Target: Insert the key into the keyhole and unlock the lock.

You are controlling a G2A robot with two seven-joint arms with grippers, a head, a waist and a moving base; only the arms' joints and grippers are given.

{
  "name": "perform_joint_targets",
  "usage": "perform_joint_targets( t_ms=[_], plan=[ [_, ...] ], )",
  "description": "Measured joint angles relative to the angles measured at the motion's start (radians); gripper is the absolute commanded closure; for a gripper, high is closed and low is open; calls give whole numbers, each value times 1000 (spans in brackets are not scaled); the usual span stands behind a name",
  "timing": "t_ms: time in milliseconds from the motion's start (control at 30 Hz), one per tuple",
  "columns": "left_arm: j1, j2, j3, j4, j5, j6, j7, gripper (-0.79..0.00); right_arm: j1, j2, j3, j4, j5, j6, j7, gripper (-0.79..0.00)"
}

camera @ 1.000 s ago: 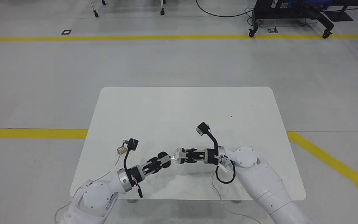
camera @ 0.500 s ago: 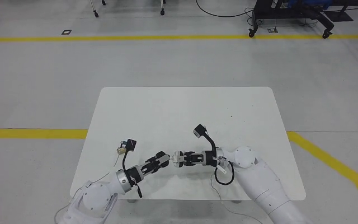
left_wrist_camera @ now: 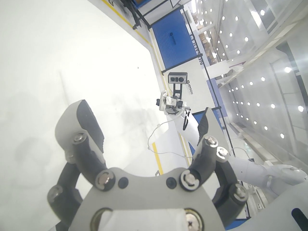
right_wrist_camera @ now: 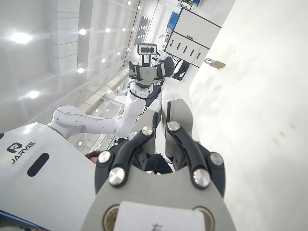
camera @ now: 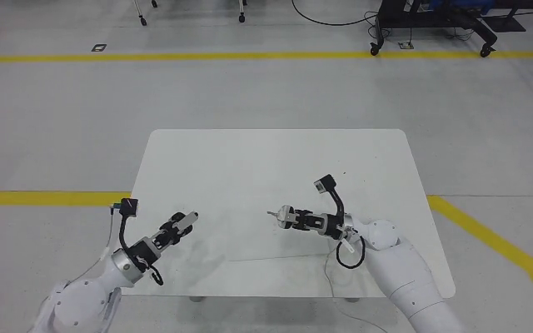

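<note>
While the right pincer point(camera: 284, 216) hangs over the table point(camera: 250, 158) with its fingers pressed together, a thin pale tip pokes out past them. I take that for the key point(camera: 273, 214), held along the fingers' own line.

Now the lock point(right_wrist_camera: 215, 64): it lies flat on the table, well ahead of that pincer's tips and toward the edge beyond them. Its long axis looks to run roughly in line with the pincer's reach, with the shackle point(right_wrist_camera: 207, 60) at the far end and the brass body nearer. So the keyhole end would face back toward the key, though the keyhole itself is too small to make out.

The left pincer point(left_wrist_camera: 144, 108) is spread wide, holding nothing, raised and facing the right one. It is much the nearer of the 2 to the lock, which sits off to its side.

My read: key and lock are well apart, so either the left takes up the lock, or the key travels a long way forward, tip first.
</note>
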Motion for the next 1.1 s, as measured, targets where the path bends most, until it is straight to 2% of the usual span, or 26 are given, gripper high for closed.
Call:
perform_joint_targets(
  t_ms=[133,233,367,433,600,833,867,933,1000,1033,1067,1100],
  plan=[
    [0,10,-52,-15,115,86,-6,-785,0,0,0,0,0,0,0,0],
    [-33,20,-56,-9,290,123,-14,-785,0,0,0,0,0,0,0,0],
    [-82,35,-38,-1,587,75,-18,-785,0,0,0,0,0,0,0,0],
    [-101,33,-12,14,655,47,12,-785,0,0,0,0,0,0,0,0],
    [-103,31,-3,21,585,47,20,-785,0,0,0,0,0,0,0,0],
    [-103,31,-3,21,587,47,19,-785,0,0,0,0,0,0,0,0],
    [-103,31,-3,21,587,47,19,-739,0,0,0,0,0,0,0,0],
    [-109,35,-12,-1,607,27,39,-563,0,0,0,0,0,0,0,0],
    [-105,47,-41,-64,713,-73,140,-505,0,0,0,0,0,0,0,0],
    [-98,51,-48,-76,790,-131,198,-603,0,0,0,0,0,0,0,0],
    [-91,56,-55,-74,906,-216,263,-739,0,0,0,0,0,0,0,0],
    [-91,61,-60,-65,986,-292,297,-785,0,0,0,0,0,0,0,0]
  ],
)
